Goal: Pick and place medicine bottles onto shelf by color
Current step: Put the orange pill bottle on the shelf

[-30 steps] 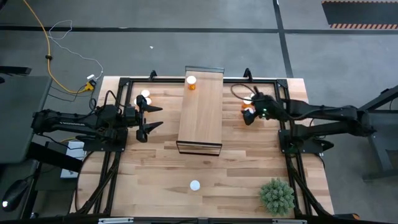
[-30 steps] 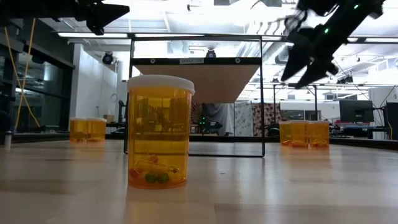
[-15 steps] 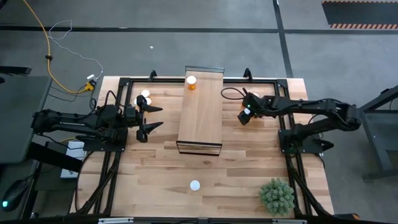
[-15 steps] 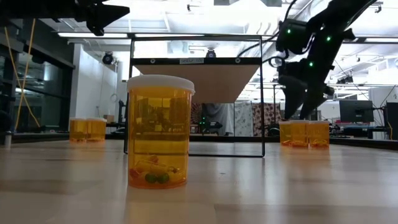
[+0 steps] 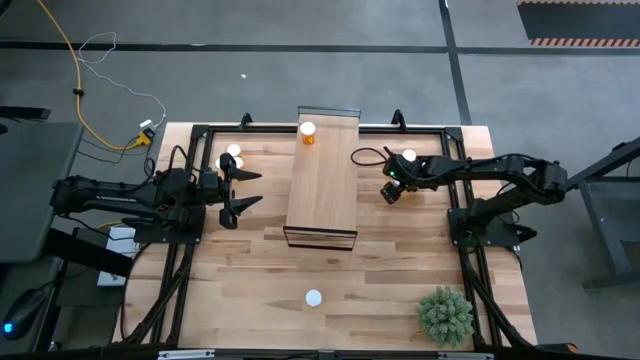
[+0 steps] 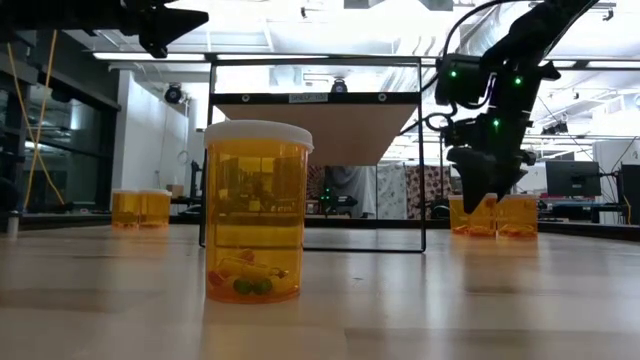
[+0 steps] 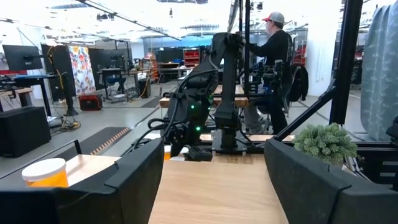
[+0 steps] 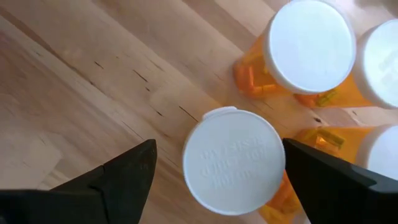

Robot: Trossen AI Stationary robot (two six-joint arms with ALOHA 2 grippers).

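Orange medicine bottles with white caps stand in groups. The shelf (image 5: 322, 180) holds one (image 5: 307, 132) at its far end. Three stand left of it (image 5: 233, 155), and several stand right of it (image 6: 512, 214). Another stands alone close to the low camera (image 6: 257, 212). My right gripper (image 8: 219, 146) is open and points straight down over the right group. Its fingers stand on either side of one capped bottle (image 8: 233, 160); I see no touch. My left gripper (image 5: 243, 190) hovers open, left of the shelf.
Neighbouring bottles (image 8: 309, 46) stand close beside the one between my right fingers. A small green plant (image 5: 445, 315) sits at the table's near right corner. A white round (image 5: 313, 297) shows near the near edge. A person (image 7: 273, 56) stands in the room beyond the table.
My right gripper has come down from well above the table to just over the right group of bottles. It shifted slightly toward the shelf and tipped until its fingers point straight down. The bottles have not moved.
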